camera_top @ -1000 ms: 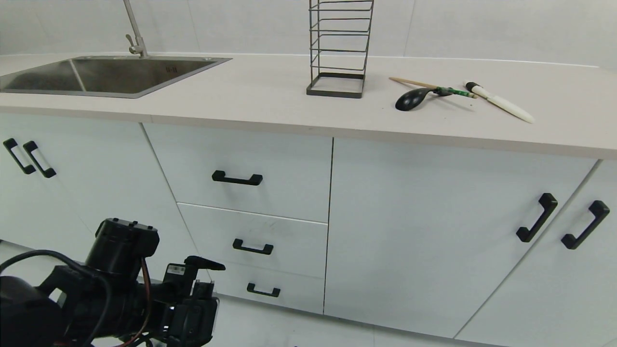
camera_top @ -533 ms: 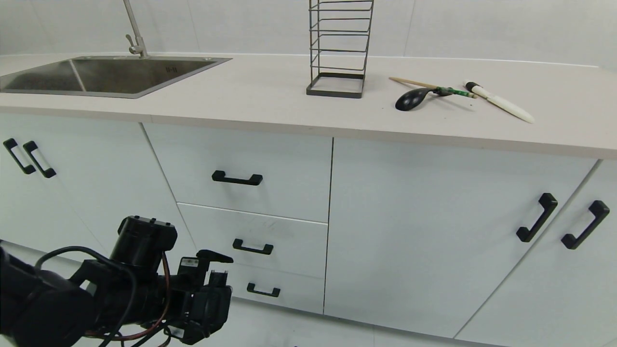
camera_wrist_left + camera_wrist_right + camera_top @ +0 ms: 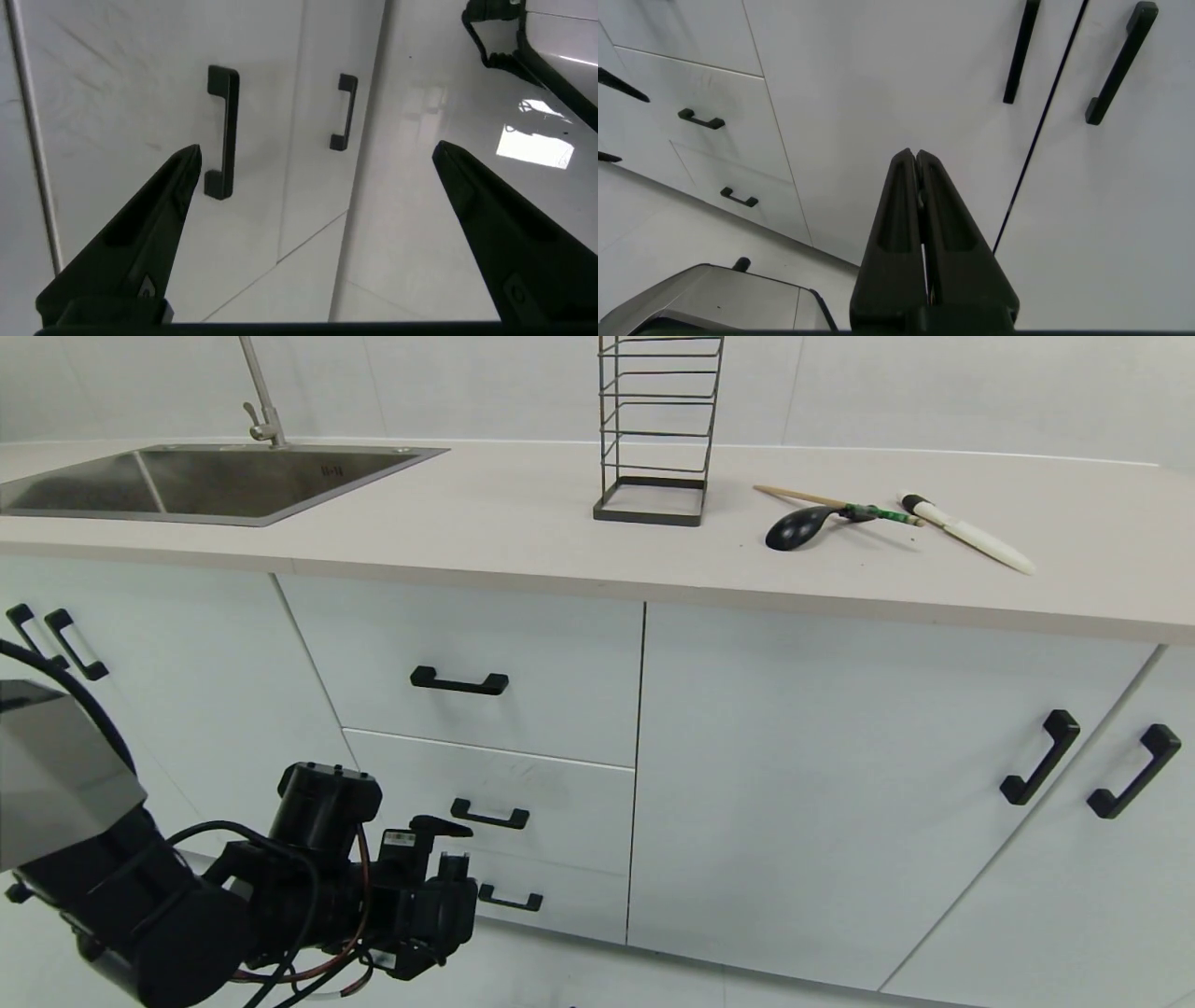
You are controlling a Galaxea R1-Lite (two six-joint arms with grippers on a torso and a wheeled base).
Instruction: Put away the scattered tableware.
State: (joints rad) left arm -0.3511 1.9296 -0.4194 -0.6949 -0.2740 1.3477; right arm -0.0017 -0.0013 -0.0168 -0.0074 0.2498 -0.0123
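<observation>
Black and glossy, the spoon (image 3: 803,525) lies on the right half of the pale surface (image 3: 523,537), bowl toward the front edge and handle running back and to the right. A wooden chopstick (image 3: 798,496) lies just behind it, crossing the handle end. The white knife (image 3: 971,534) lies just to the right of them, slanting from its dark-tipped handle at the back toward the front right. All three long axes run roughly left to right with a slant, so a grasp would want the fingers turned across them.

The wire rack (image 3: 658,429) stands upright near the spoon's left and looks like the likely home for these pieces. The sink (image 3: 215,481) is well apart at the far left.

The left gripper (image 3: 316,154) hangs low in front of the drawers, near the bottom drawer handle (image 3: 510,898), with its fingers spread wide and holding nothing. From there the tableware lies well up and off to the right. The right gripper (image 3: 917,159) has its fingers pressed together and empty, and faces the cabinet doors (image 3: 906,75) below the surface.

Nothing has been put away yet. Since the pieces sit on the robot's right side, the right arm seems the nearer one, though it would first have to rise above the surface edge and open.
</observation>
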